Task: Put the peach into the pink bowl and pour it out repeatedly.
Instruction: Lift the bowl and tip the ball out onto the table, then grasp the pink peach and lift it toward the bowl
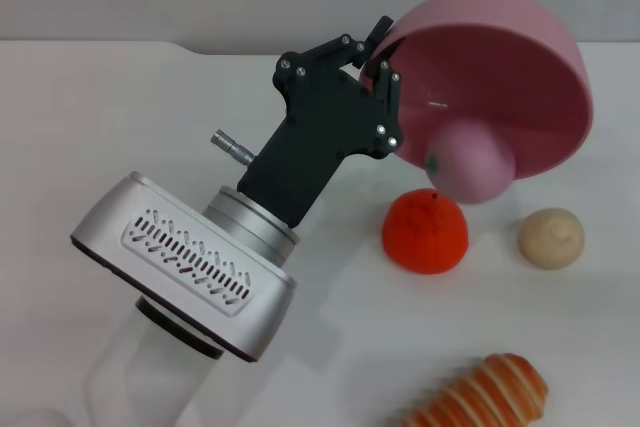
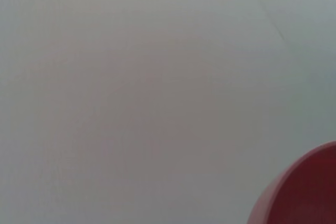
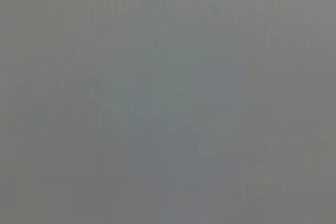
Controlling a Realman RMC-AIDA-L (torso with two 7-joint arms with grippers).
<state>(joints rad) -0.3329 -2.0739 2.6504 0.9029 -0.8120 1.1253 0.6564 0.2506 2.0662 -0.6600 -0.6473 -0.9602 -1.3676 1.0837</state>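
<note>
In the head view my left gripper (image 1: 385, 82) is shut on the left rim of the pink bowl (image 1: 520, 77). It holds the bowl lifted and tipped steeply, with the opening facing down and toward me. The peach (image 1: 468, 164), pale pink with a small green leaf mark, is at the bowl's lower lip, half out of it, well above the table. The left wrist view shows only an edge of the pink bowl (image 2: 307, 192) against a plain surface. My right gripper is not in any view.
On the white table (image 1: 120, 117) below the bowl lie an orange-red fruit (image 1: 426, 232), a beige round bun-like ball (image 1: 551, 237) to its right, and a striped orange-and-cream pastry (image 1: 485, 397) at the front edge. The right wrist view is a blank grey.
</note>
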